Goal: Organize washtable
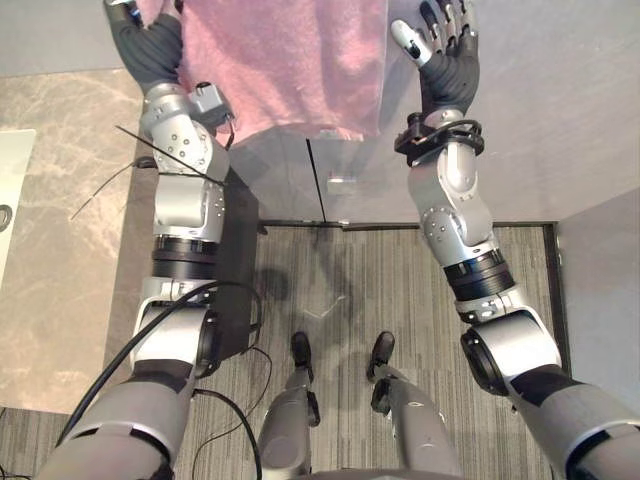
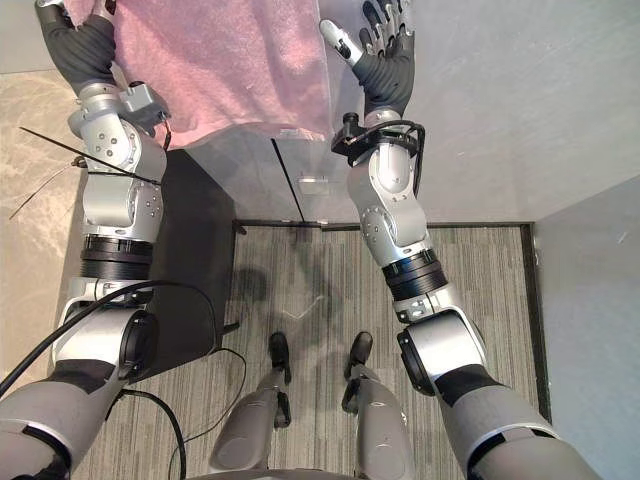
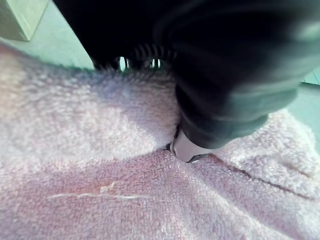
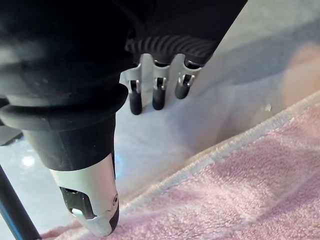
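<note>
Grey wall (image 1: 540, 120) ahead, marble counter (image 1: 60, 200) at left. Eye views: pink towel (image 1: 290, 60) hangs between left hand (image 1: 148, 45) and right hand (image 1: 445, 65). Left wrist: thumb (image 3: 187, 150) on the towel; I cannot tell the grasp. Right wrist: fingers (image 4: 159, 95) straight, released, beside the towel's hem.

a stone counter (image 1: 70, 250) is running along the left side. it is looking beige, with cloudy swirls all over its top. a pale sink (image 1: 12, 190) is sitting in the counter at the far left edge, and just a small bit of it is showing. the counter's dark side (image 1: 238, 260) is going straight down to a grey carpet (image 1: 400, 290) with thin stripes. the carpet is reaching up to a grey wall (image 1: 560, 130) at the back.
</note>
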Available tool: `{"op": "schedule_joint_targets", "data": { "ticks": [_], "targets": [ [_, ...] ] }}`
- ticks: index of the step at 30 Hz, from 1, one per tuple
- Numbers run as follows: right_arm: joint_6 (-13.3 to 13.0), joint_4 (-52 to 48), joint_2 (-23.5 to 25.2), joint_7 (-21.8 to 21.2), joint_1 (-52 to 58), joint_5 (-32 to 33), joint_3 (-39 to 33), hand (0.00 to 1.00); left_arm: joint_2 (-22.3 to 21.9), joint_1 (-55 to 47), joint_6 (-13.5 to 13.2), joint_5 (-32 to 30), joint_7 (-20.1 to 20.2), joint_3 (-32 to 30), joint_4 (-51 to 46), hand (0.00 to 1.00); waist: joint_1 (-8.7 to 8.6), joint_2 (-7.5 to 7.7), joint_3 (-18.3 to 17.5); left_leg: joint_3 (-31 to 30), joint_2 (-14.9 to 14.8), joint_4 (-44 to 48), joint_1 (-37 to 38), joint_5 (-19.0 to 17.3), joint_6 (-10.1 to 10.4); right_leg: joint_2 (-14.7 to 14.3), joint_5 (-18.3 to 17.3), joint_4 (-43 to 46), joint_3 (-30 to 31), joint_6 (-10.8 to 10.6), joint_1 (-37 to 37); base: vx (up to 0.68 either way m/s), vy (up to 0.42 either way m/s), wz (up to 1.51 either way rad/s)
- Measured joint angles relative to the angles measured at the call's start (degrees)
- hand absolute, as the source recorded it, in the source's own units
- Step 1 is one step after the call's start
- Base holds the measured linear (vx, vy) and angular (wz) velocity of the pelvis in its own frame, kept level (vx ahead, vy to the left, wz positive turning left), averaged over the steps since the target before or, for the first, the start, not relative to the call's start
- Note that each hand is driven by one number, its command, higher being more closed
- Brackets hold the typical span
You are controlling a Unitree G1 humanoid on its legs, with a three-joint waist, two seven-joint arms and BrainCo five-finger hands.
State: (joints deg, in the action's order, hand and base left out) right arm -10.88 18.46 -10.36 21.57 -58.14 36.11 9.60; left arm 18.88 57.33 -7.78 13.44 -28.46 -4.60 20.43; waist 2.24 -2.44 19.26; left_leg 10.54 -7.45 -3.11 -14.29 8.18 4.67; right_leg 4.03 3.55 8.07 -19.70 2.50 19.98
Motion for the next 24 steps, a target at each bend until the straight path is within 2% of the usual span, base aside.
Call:
{"op": "schedule_joint_targets", "data": {
  "ticks": [4,8,15,19,23,24],
  "targets": [
    [-0.06,1.13,-0.27,-0.65,-2.88,4.65,0.13,0.00,0.05,-0.11,-0.36,0.01,0.99,0.71,-0.40,1.00,0.19,0.09,0.19,-1.05,-0.68,-0.10,-0.31,0.30,0.42,-0.92,0.63,-1.59,-0.97,0.45,-0.80,-0.02,-0.031,0.09],
    [-1.57,3.24,-0.23,-1.63,-5.92,8.65,0.67,0.00,0.90,-0.12,-1.43,0.07,1.12,2.90,-0.90,1.00,0.13,0.27,0.33,-1.98,-1.34,-0.45,-1.08,1.15,0.90,-1.60,1.06,-2.45,-2.26,0.75,-0.81,0.00,-0.036,0.08],
    [-2.02,7.40,-0.20,-2.84,-12.24,12.32,2.36,0.00,0.99,-0.05,-2.73,1.36,2.17,4.71,-1.86,1.00,0.35,0.85,0.67,-3.24,-2.29,-0.89,-1.36,2.02,1.68,-2.88,1.37,-3.97,-3.72,1.22,-1.87,-0.01,-0.025,0.09],
    [-2.17,8.51,-0.26,-4.64,-15.55,14.20,2.73,0.00,1.01,0.25,-3.66,2.29,2.36,5.49,-1.91,1.00,1.69,1.01,0.76,-3.37,-2.54,-0.92,-1.40,2.08,1.77,-3.22,1.45,-4.37,-3.84,1.36,-2.02,0.00,-0.001,0.02],
    [-2.31,12.14,-0.26,-5.89,-18.36,16.33,4.59,0.00,1.12,0.52,-3.95,2.60,3.47,6.70,-1.88,1.00,1.80,1.21,0.87,-3.55,-2.42,-0.98,-1.44,2.11,1.77,-3.25,1.45,-4.38,-4.05,1.35,-2.14,0.01,0.023,0.03],
    [-2.30,12.88,-0.20,-6.69,-18.92,17.09,4.84,1.00,1.11,0.78,-3.95,2.88,3.59,6.92,-1.87,1.00,1.80,1.38,0.97,-3.67,-2.40,-0.99,-1.44,2.17,1.72,-3.26,1.45,-4.39,-4.15,1.35,-2.21,0.01,0.033,0.07]
  ]
}}
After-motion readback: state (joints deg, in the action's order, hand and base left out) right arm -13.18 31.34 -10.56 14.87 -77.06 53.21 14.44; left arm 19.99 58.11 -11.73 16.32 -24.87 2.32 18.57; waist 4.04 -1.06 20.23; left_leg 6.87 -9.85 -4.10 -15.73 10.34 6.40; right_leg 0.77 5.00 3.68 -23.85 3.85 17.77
